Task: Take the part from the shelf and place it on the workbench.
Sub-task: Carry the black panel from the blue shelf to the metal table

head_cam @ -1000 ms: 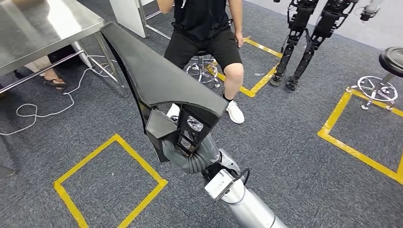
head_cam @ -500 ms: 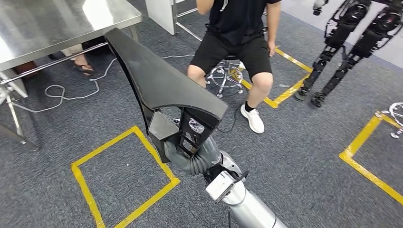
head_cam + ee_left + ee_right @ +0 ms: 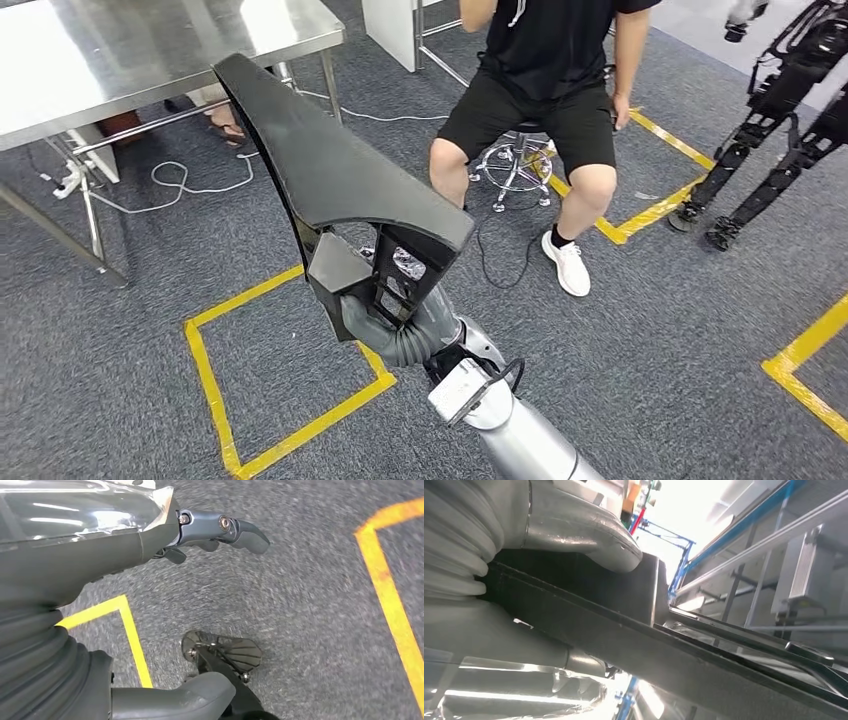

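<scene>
Mostly hidden, the right hand [image 3: 385, 305] grips the black part [image 3: 330, 170] (its fingers covered); left hand [image 3: 150, 535] spread.

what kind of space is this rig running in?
Most likely a robot test lab or data-collection floor. Yellow tape squares mark stations on grey carpet, a steel workbench stands at the upper left, and the legs of other humanoid robots stand to the right of a seated person.

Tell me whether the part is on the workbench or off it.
Off it: the right hand holds the part above the carpet, short of the workbench.
</scene>
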Available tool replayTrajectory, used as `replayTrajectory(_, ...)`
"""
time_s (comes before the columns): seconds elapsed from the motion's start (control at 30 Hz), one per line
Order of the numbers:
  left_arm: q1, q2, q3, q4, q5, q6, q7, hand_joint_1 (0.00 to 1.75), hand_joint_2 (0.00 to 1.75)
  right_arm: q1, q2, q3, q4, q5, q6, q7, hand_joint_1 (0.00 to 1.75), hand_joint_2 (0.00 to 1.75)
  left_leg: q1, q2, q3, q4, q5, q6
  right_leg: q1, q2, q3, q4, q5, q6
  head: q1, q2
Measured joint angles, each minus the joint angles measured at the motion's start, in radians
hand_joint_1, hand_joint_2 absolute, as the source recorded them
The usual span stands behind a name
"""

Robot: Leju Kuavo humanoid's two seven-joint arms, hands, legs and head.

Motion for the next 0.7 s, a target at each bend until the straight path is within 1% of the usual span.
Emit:
replayTrajectory(0.03, 0.0, 0.001, 0.0, 0.0, 0.0, 0.0, 0.0, 0.0, 1.75, 0.0, 0.0, 0.001, 0.0, 0.0, 0.0, 0.0, 1.75, 1.75, -0.001, 0.016, 0.039, -0.072, 0.034, 0.004, 0.001, -0.009, 0.003, 0.0, -0.002, 0.001, 0.0, 0.0)
replayTrajectory(0.07, -0.001, 0.002, 0.0, 0.0, 0.0, 0.0, 0.0, 0.0, 1.75, -0.001, 0.001, 0.002, 0.0, 0.0, 0.0, 0.0, 1.75, 1.75, -0.004, 0.038, 0.077, -0.141, 0.06, 0.009, 0.005, -0.017, 0.005, 0.0, -0.004, 0.004, 0.0, 0.0)
replayTrajectory(0.1, -0.003, 0.003, 0.001, 0.0, 0.0, 0.0, 0.0, 0.0, 1.75, -0.001, 0.001, 0.002, 0.0, 0.0, 0.0, 0.0, 1.75, 1.75, -0.008, 0.056, 0.105, -0.193, 0.077, 0.016, 0.008, -0.025, 0.008, 0.0, -0.006, 0.008, 0.001, 0.0)
replayTrajectory(0.13, -0.005, 0.003, 0.001, 0.0, 0.0, 0.0, -0.001, 0.0, 1.75, -0.002, 0.001, 0.002, 0.0, 0.0, 0.0, 0.0, 1.75, 1.75, -0.012, 0.067, 0.118, -0.218, 0.081, 0.021, 0.01, -0.032, 0.01, 0.0, -0.009, 0.013, 0.001, 0.0)
replayTrajectory(0.17, -0.006, 0.004, 0.002, 0.0, 0.001, 0.0, -0.002, 0.0, 1.75, -0.002, 0.002, 0.002, 0.0, 0.0, 0.0, 0.0, 1.75, 1.75, -0.015, 0.064, 0.118, -0.223, 0.079, 0.026, 0.012, -0.04, 0.011, -0.001, -0.01, 0.018, 0.001, 0.0)
replayTrajectory(0.2, -0.007, 0.005, 0.002, 0.0, 0.002, 0.0, -0.003, 0.0, 1.75, -0.002, 0.002, 0.003, 0.0, 0.0, -0.001, 0.0, 1.75, 1.75, -0.017, 0.052, 0.117, -0.226, 0.081, 0.032, 0.011, -0.049, 0.015, -0.003, -0.011, 0.023, 0.002, 0.0)
replayTrajectory(0.23, -0.006, 0.005, 0.003, 0.0, 0.003, 0.0, -0.004, 0.0, 1.75, -0.002, 0.003, 0.003, 0.0, 0.0, -0.001, 0.0, 1.75, 1.75, -0.016, 0.042, 0.121, -0.232, 0.085, 0.037, 0.011, -0.048, 0.015, -0.001, -0.014, 0.029, 0.002, 0.0)
replayTrajectory(0.27, -0.005, 0.005, 0.004, 0.0, 0.005, -0.001, -0.006, 0.0, 1.75, -0.003, 0.004, 0.004, -0.001, 0.0, -0.002, 0.0, 1.75, 1.75, -0.013, 0.031, 0.126, -0.24, 0.09, 0.044, 0.01, -0.034, 0.013, 0.01, -0.022, 0.033, 0.002, 0.0)
replayTrajectory(0.3, -0.006, 0.004, 0.004, -0.001, 0.005, -0.001, -0.007, 0.0, 1.75, -0.003, 0.004, 0.004, -0.001, 0.0, -0.002, 0.0, 1.75, 1.75, -0.01, 0.02, 0.131, -0.248, 0.096, 0.05, 0.01, -0.011, 0.0, 0.04, -0.038, 0.035, 0.003, 0.0)
replayTrajectory(0.33, -0.007, 0.003, 0.004, -0.001, 0.007, -0.002, -0.008, 0.0, 1.75, -0.002, 0.003, 0.005, -0.001, 0.0, -0.003, 0.0, 1.75, 1.75, -0.007, 0.008, 0.134, -0.253, 0.1, 0.054, 0.008, 0.017, -0.025, 0.093, -0.062, 0.033, 0.004, 0.0)
replayTrajectory(0.37, -0.008, 0.003, 0.004, -0.001, 0.008, -0.002, -0.008, 0.0, 1.75, 0.0, 0.001, 0.005, -0.001, 0.0, -0.003, 0.0, 1.75, 1.75, -0.007, -0.004, 0.133, -0.254, 0.102, 0.057, 0.005, 0.036, -0.057, 0.158, -0.089, 0.03, 0.004, 0.0)
replayTrajectory(0.4, -0.009, 0.003, 0.005, -0.001, 0.009, -0.003, -0.009, 0.0, 1.75, 0.002, -0.002, 0.005, 0.0, 0.0, -0.003, 0.001, 1.75, 1.75, -0.007, -0.018, 0.133, -0.254, 0.102, 0.058, 0.004, 0.045, -0.091, 0.223, -0.112, 0.029, 0.005, 0.0)
replayTrajectory(0.43, -0.009, 0.002, 0.005, -0.001, 0.01, -0.004, -0.009, 0.0, 1.75, 0.004, -0.004, 0.005, 0.001, -0.001, -0.004, 0.001, 1.75, 1.75, -0.007, -0.032, 0.133, -0.253, 0.102, 0.058, 0.002, 0.048, -0.116, 0.265, -0.122, 0.033, 0.005, 0.0)
replayTrajectory(0.47, -0.008, 0.002, 0.005, -0.001, 0.01, -0.004, -0.009, 0.0, 1.75, 0.006, -0.005, 0.005, 0.001, -0.001, -0.004, 0.002, 1.75, 1.75, -0.007, -0.046, 0.133, -0.253, 0.102, 0.057, 0.001, 0.049, -0.122, 0.27, -0.115, 0.041, 0.005, 0.0)
replayTrajectory(0.5, -0.008, 0.0, 0.005, -0.001, 0.01, -0.004, -0.009, 0.0, 1.75, 0.006, -0.006, 0.005, 0.001, -0.001, -0.005, 0.002, 1.75, 1.75, -0.006, -0.061, 0.133, -0.252, 0.101, 0.056, -0.001, 0.051, -0.11, 0.234, -0.092, 0.051, 0.005, 0.0)
replayTrajectory(0.53, -0.007, -0.001, 0.005, -0.001, 0.011, -0.004, -0.009, 0.0, 1.75, 0.006, -0.006, 0.006, 0.001, -0.001, -0.006, 0.003, 1.75, 1.75, -0.006, -0.075, 0.134, -0.249, 0.099, 0.053, -0.005, 0.061, -0.08, 0.165, -0.059, 0.063, 0.005, 0.0)
replayTrajectory(0.57, -0.007, -0.002, 0.005, -0.001, 0.011, -0.004, -0.009, 0.0, 1.75, 0.006, -0.006, 0.006, 0.001, -0.002, -0.006, 0.003, 1.75, 1.75, -0.006, -0.087, 0.132, -0.244, 0.096, 0.048, -0.009, 0.078, -0.05, 0.097, -0.031, 0.069, 0.006, 0.0)
replayTrajectory(0.6, -0.007, -0.003, 0.005, -0.001, 0.011, -0.004, -0.009, 0.0, 1.75, 0.005, -0.006, 0.007, 0.001, -0.002, -0.006, 0.003, 1.75, 1.75, -0.006, -0.099, 0.129, -0.239, 0.093, 0.043, -0.011, 0.09, -0.026, 0.043, -0.011, 0.068, 0.006, 0.0)
replayTrajectory(0.63, -0.006, -0.003, 0.005, -0.001, 0.011, -0.004, -0.009, 0.0, 1.75, 0.005, -0.006, 0.007, 0.001, -0.002, -0.006, 0.003, 1.75, 1.75, -0.007, -0.107, 0.125, -0.236, 0.092, 0.036, -0.011, 0.1, -0.012, 0.012, -0.001, 0.062, 0.006, 0.0)
replayTrajectory(0.67, -0.004, -0.002, 0.006, -0.001, 0.011, -0.004, -0.009, 0.0, 1.75, 0.005, -0.006, 0.008, 0.001, -0.003, -0.007, 0.003, 1.75, 1.75, -0.007, -0.112, 0.121, -0.235, 0.092, 0.03, -0.008, 0.101, -0.009, 0.007, -0.001, 0.052, 0.006, 0.0)
replayTrajectory(0.7, -0.002, -0.002, 0.006, -0.001, 0.011, -0.004, -0.01, 0.0, 1.75, 0.005, -0.005, 0.008, 0.001, -0.003, -0.007, 0.004, 1.75, 1.75, -0.006, -0.116, 0.119, -0.236, 0.092, 0.025, -0.005, 0.093, -0.008, 0.005, 0.001, 0.043, 0.005, 0.0)
